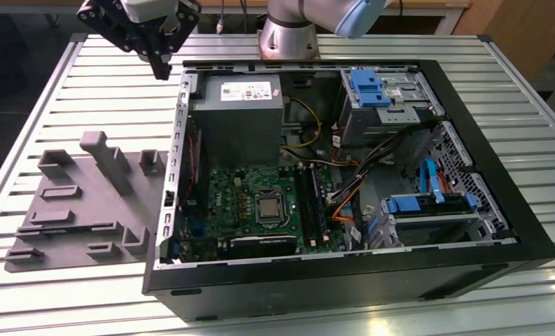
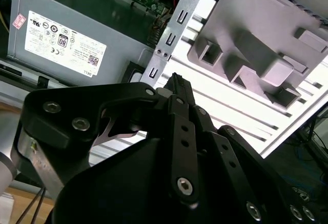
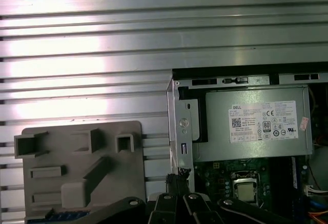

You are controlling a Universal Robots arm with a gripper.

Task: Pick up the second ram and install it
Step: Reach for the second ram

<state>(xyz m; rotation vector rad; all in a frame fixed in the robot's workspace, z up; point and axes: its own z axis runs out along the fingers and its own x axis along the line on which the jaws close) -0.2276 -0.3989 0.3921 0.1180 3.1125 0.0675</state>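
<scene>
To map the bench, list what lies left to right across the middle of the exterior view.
grey moulded tray → green motherboard → orange and black cables → blue drive bracket

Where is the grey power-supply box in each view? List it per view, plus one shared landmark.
Exterior view: power-supply box inside the open case, towards the exterior view's left, beyond the green motherboard.
Second wrist view: the box, label showing, across the case's edge from the fixture.
First wrist view: the box tucked in the case's corner.
Shared landmark: the grey moulded fixture outside the case.
</scene>
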